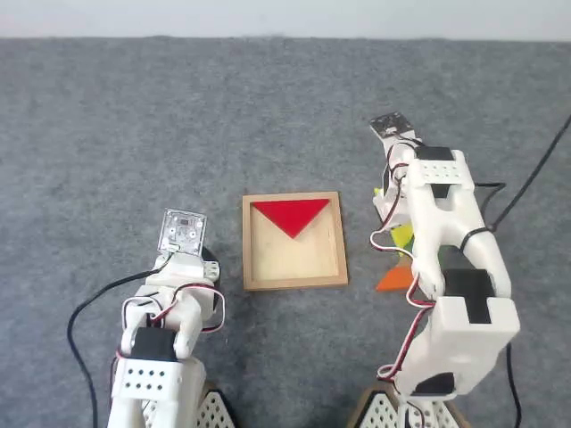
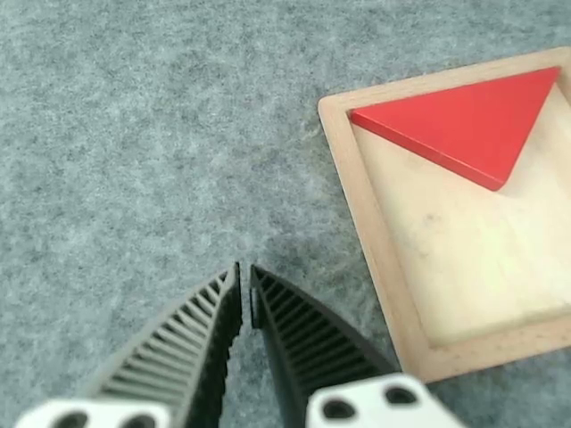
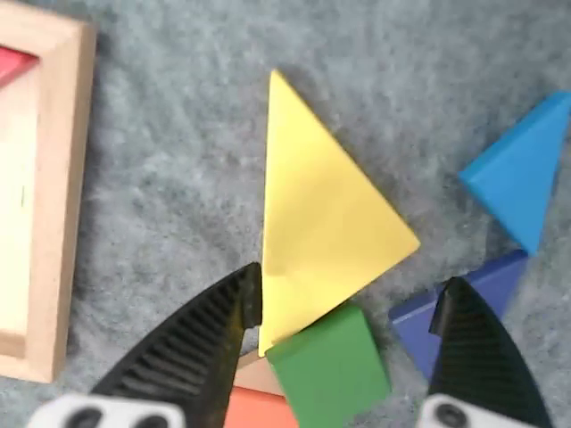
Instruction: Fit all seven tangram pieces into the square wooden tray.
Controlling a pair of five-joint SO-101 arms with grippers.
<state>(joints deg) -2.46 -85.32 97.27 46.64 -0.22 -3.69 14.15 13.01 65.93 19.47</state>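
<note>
- While my right gripper (image 3: 352, 290) hangs over the loose pieces right of the tray (image 1: 293, 283), its jaws stand wide and hold nothing.
- The yellow triangle (image 3: 321, 223) lies just under it, between the jaws. Its long edge faces the tray and runs from near to far.
- A green block (image 3: 330, 370) touches the near corner of the yellow one, so I judge a clean grip needs care there.
- My right arm is much nearer to these pieces. My left gripper (image 2: 245, 272) is closed on nothing, left of the tray.
- The red triangle (image 1: 291, 215) already sits flat along the far wall of the tray.
- The pieces look smooth, thick and painted, the tray is pale bare wood, and the grey felt (image 1: 134, 134) looks rough.
</note>
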